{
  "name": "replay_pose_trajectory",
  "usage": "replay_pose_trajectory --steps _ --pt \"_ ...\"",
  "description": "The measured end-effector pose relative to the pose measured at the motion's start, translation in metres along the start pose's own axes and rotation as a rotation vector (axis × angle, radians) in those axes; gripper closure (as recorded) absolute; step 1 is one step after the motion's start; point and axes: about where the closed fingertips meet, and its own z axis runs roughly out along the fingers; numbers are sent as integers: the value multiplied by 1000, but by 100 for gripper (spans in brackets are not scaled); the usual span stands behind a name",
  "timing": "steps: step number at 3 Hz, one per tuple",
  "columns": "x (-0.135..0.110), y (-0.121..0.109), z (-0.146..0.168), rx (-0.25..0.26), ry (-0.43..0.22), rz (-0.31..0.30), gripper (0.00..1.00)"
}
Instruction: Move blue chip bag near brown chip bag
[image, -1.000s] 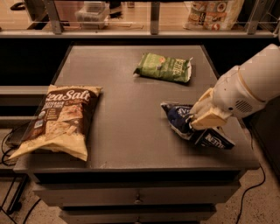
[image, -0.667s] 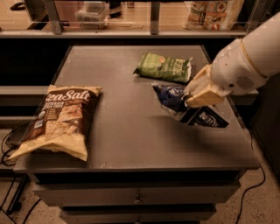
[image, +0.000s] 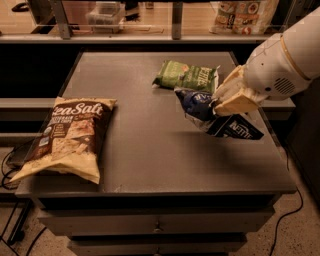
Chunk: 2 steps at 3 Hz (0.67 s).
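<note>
The blue chip bag (image: 200, 107) is dark navy and glossy, with white lettering at its right end. It hangs tilted above the right part of the table. My gripper (image: 225, 102) comes in from the right on a white arm and is shut on the bag's middle. The brown chip bag (image: 70, 137), dark brown with cream-yellow ends and white "Sea Salt" lettering, lies flat at the table's front left, well apart from the blue bag.
A green chip bag (image: 187, 76) lies at the back of the grey table (image: 150, 150), just behind the blue bag. A shelf with packages runs behind the table. Cables lie on the floor at left and right.
My gripper has lifted the blue chip bag off the table's right side and carried it up and to the left, toward the green bag. The brown bag has not moved.
</note>
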Motion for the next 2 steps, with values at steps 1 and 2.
replay_pose_trajectory --steps 1,2 --pt "-20 6 22 -43 -59 -23 100" --pt "-62 16 57 -112 -157 -89 100"
